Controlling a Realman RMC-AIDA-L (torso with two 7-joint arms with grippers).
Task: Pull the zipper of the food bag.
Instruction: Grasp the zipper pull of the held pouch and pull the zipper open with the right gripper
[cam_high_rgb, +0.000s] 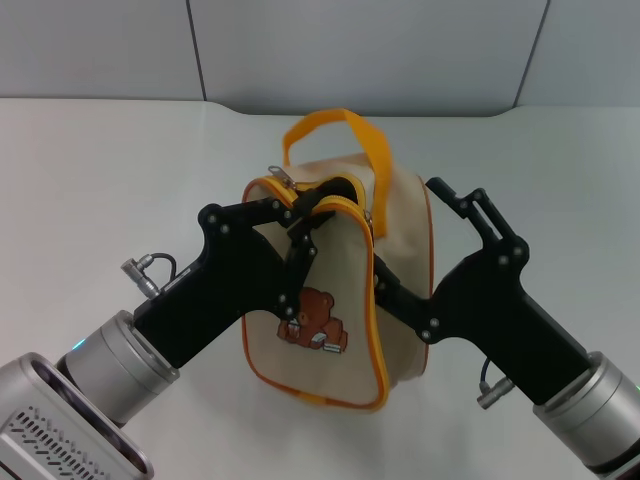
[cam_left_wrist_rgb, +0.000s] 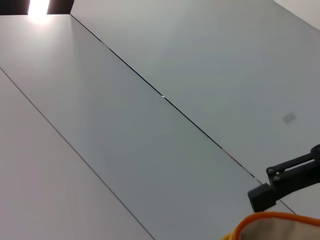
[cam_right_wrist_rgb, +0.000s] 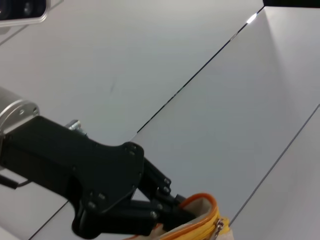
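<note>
The cream food bag (cam_high_rgb: 335, 290) stands upright mid-table, with its bear print facing me and its orange handle (cam_high_rgb: 340, 130) on top. The yellow-orange zipper (cam_high_rgb: 345, 205) along its top is partly open, and a silver pull tab (cam_high_rgb: 279, 176) lies free at the left end. My left gripper (cam_high_rgb: 298, 212) is shut on the zipper edge at the top front of the bag; it also shows in the right wrist view (cam_right_wrist_rgb: 192, 215). My right gripper (cam_high_rgb: 403, 225) straddles the bag's right end with its fingers (cam_high_rgb: 455, 200) spread open. One right finger (cam_left_wrist_rgb: 282, 180) shows in the left wrist view.
The white table (cam_high_rgb: 110, 180) stretches around the bag. A grey panelled wall (cam_high_rgb: 360, 50) stands behind the table's far edge. Both arms reach in from the near side, left and right of the bag.
</note>
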